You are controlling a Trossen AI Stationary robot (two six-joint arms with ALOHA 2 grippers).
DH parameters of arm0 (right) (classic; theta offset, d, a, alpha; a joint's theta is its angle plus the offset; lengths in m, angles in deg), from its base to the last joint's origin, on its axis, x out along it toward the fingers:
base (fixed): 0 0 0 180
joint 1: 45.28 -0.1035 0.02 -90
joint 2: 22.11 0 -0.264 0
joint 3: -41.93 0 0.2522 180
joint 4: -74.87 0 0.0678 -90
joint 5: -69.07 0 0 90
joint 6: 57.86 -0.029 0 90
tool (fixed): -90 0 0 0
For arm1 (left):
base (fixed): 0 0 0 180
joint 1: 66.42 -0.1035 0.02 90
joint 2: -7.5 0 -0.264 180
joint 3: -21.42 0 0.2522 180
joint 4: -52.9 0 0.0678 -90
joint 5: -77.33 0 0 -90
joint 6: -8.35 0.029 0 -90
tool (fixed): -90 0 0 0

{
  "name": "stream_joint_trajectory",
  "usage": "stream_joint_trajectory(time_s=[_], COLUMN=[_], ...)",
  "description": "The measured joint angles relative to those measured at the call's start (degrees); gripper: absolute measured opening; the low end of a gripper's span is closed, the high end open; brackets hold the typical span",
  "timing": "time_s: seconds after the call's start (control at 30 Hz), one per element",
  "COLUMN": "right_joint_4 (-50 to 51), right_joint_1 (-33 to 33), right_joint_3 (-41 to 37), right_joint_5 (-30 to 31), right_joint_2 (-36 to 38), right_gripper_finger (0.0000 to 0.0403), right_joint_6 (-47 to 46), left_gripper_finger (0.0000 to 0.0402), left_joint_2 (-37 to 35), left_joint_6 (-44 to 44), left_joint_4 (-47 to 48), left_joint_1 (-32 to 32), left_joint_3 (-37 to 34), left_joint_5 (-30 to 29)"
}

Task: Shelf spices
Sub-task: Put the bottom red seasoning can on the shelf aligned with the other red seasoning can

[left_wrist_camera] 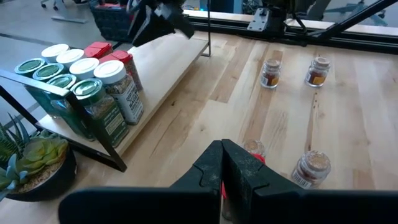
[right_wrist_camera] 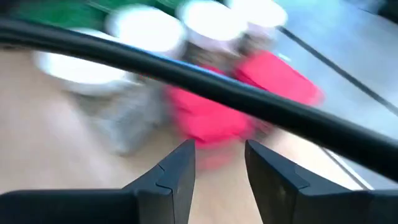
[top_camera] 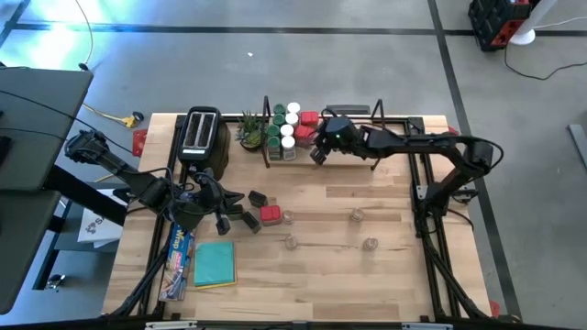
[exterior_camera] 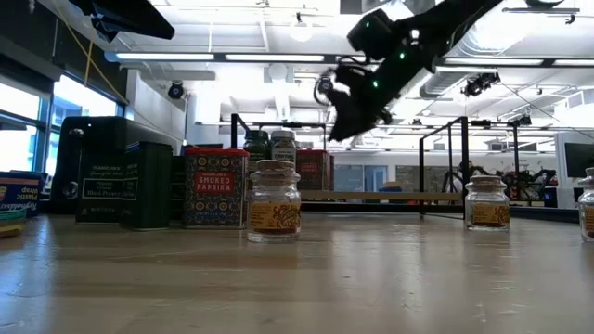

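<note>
The right end effector [top_camera: 318,154] hangs over the shelf [top_camera: 367,139] beside the red-lidded jars [top_camera: 306,126], its fingers spread with nothing between them. Green-lidded jars [left_wrist_camera: 62,99] and white-lidded jars [top_camera: 290,128] crowd the shelf's left end. The left end effector [top_camera: 223,223] sits well above the counter [top_camera: 367,275], pressed together and empty — just by the dark tins [top_camera: 253,209] and the red paprika tin [exterior_camera: 215,187]. Four tiny clear jars [top_camera: 356,215] stand loose on the counter.
</note>
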Motion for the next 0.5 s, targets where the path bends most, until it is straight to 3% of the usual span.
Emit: stream_joint_trajectory(time_s=[0.23, 0.5], right_joint_4=[-8.47, -12.12], right_joint_1=[2.62, 5.45], right_joint_3=[0.02, 0.02], right_joint_5=[-8.70, -9.93], right_joint_2=[-2.88, -6.17], right_gripper_finger=[0.0133, 0.0133], right_joint_6=[-2.97, -2.94], left_gripper_finger=[0.0003, 0.0003], left_joint_2=[-0.01, 0.00], left_joint_6=[0.52, 0.65], left_joint_4=[-0.78, -0.85], left_joint_1=[-0.01, -0.02], left_joint_3=[0.00, 0.00], left_joint_5=[-0.18, -0.22])
